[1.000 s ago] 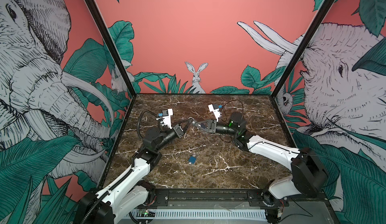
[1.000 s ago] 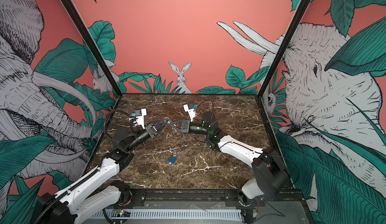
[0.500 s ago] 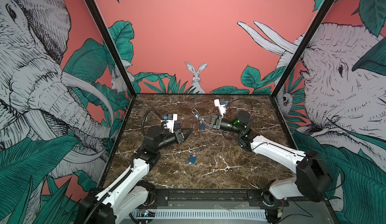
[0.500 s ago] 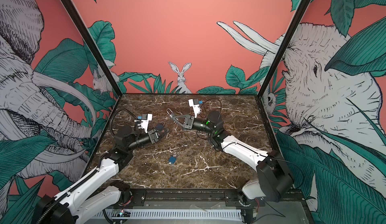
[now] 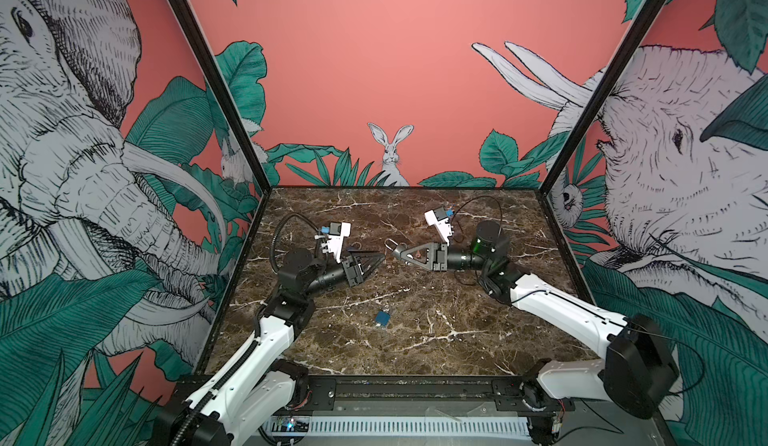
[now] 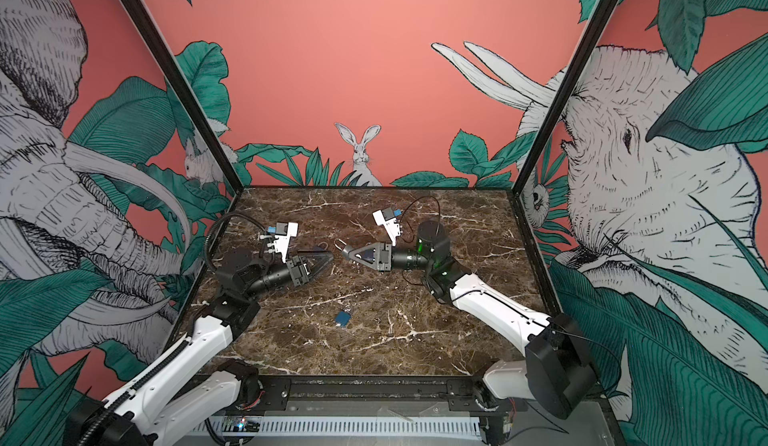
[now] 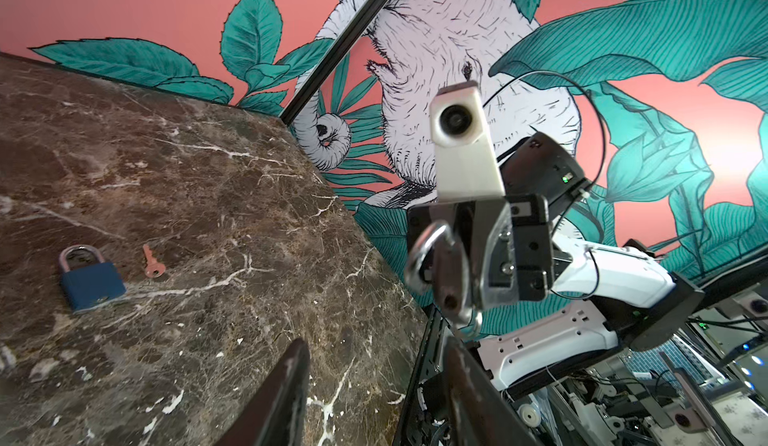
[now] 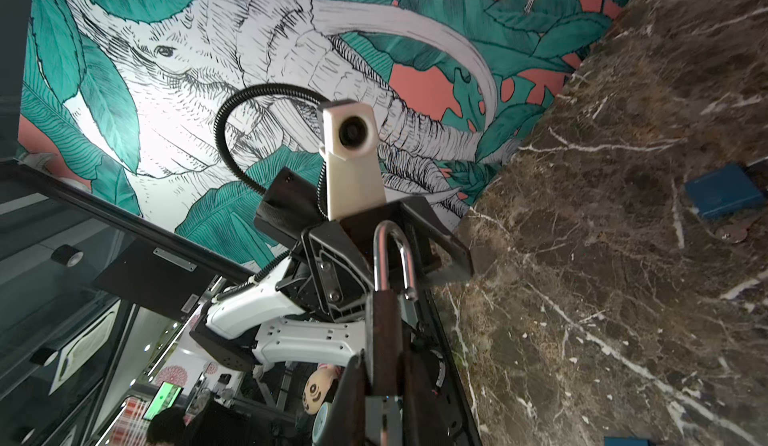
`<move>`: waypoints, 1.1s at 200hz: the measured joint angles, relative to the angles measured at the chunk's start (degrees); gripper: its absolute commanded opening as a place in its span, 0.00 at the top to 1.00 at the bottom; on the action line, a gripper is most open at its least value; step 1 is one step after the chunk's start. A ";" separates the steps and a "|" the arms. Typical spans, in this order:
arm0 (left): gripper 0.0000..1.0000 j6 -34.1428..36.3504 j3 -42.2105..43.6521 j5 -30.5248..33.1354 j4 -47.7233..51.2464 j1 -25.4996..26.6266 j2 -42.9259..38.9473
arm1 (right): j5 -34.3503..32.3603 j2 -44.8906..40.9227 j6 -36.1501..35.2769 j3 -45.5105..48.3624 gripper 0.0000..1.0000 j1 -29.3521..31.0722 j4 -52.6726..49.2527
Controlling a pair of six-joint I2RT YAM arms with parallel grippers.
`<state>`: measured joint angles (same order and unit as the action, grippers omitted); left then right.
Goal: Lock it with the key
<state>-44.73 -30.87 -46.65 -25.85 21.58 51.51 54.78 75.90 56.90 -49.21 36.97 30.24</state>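
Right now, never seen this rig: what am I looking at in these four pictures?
Two robot arms stand at the front of a marble table. Two pictures look down from overhead; two come from cameras on the arms' wrists. Each arm ends in a two-fingered claw. The right claw is shut on a padlock, silver shackle sticking out. The left claw is open and empty. On the table lie three blue padlocks and, beside one, a small copper-coloured key.

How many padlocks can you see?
4: one padlock clamped in the right jaws, a blue padlock beside the key, a second blue padlock alone nearer the front, a third behind the left claw. Others might be hidden.
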 measured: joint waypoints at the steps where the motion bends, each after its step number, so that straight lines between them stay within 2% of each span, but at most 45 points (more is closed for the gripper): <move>1: 0.48 0.02 0.00 -0.07 -0.09 0.00 0.04 | 0.17 0.00 -0.04 0.11 1.00 0.00 -0.09; 93: 0.50 0.81 -0.15 -3.30 -3.15 0.00 3.48 | 5.57 -0.13 -0.94 3.21 1.00 0.00 -0.83; 126: 0.58 0.57 -0.15 -4.46 -3.69 0.00 4.09 | 6.14 -0.11 -0.94 3.21 1.00 0.00 -0.79; 167: 0.61 0.44 -0.15 -5.73 -4.52 0.00 4.09 | 6.60 0.85 -0.79 3.19 1.00 0.00 -0.46; 192: 0.71 0.15 -0.15 -6.54 -4.55 0.00 4.13 | 6.73 1.55 -0.63 3.19 1.00 0.00 -0.42; 220: 0.77 -0.04 -0.17 -7.30 -4.83 0.02 4.68 | 6.75 1.92 -0.55 3.13 1.00 0.00 -0.20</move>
<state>-44.77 -31.05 -53.95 -30.68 21.61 56.18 61.54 77.82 56.36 -46.09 36.97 30.04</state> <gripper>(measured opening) 0.250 0.129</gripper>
